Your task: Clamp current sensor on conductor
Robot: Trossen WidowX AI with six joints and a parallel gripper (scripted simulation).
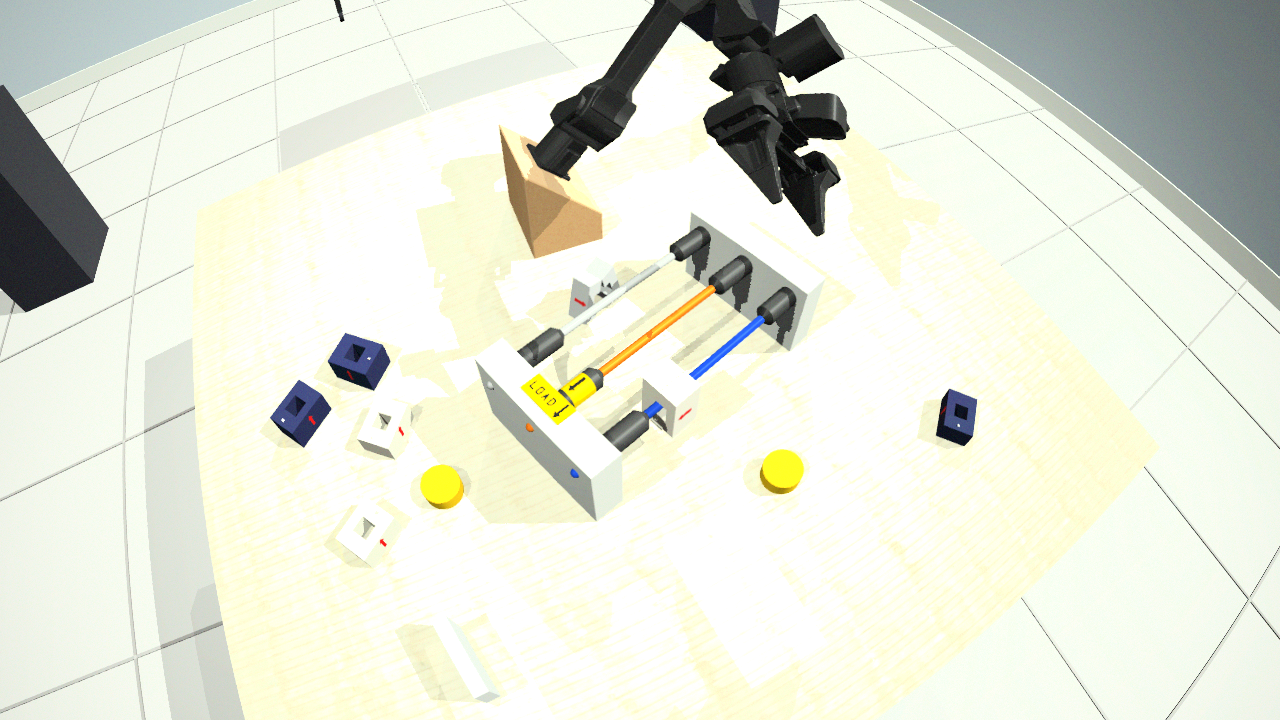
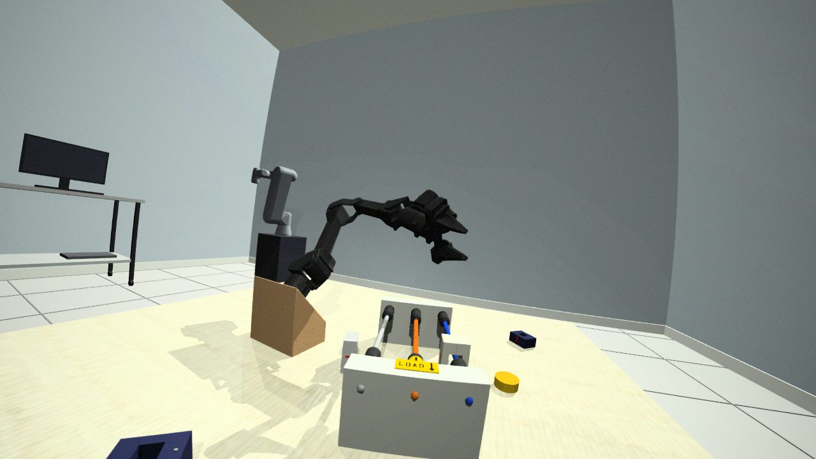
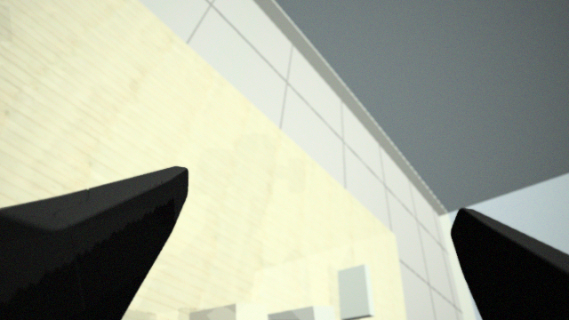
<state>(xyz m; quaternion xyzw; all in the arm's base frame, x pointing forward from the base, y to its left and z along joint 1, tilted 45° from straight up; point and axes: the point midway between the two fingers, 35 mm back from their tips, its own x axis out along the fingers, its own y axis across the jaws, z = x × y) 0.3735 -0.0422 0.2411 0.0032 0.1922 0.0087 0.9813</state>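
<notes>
The open sensor (image 1: pixel 586 288) (image 2: pixel 350 342), white with a red arrow, stands on the table beside the white conductor (image 1: pixel 617 296), on the side toward the arm's base. Its jaws look open at the top. The LOAD conductor (image 1: pixel 657 331) (image 2: pixel 415 335) is the orange middle bar; the yellow LOAD marker (image 1: pixel 543 396) (image 2: pixel 416 366) sits on the near end block (image 1: pixel 554 465) (image 2: pixel 410 425). No sensor is round it. My gripper (image 1: pixel 797 217) (image 2: pixel 466 245) (image 3: pixel 323 201) is open and empty, high above the table near the far end block (image 1: pixel 805 313).
A white sensor (image 1: pixel 671 395) (image 2: pixel 459 344) surrounds the blue conductor (image 1: pixel 729 346). Blue blocks (image 1: pixel 359 360) (image 1: pixel 300 412) and white ones (image 1: pixel 375 437) (image 1: pixel 359 535) lie left; another blue block (image 1: pixel 957 416) (image 2: pixel 522 338) lies right. Yellow discs (image 1: pixel 441 484) (image 1: pixel 782 469) flank the near end block.
</notes>
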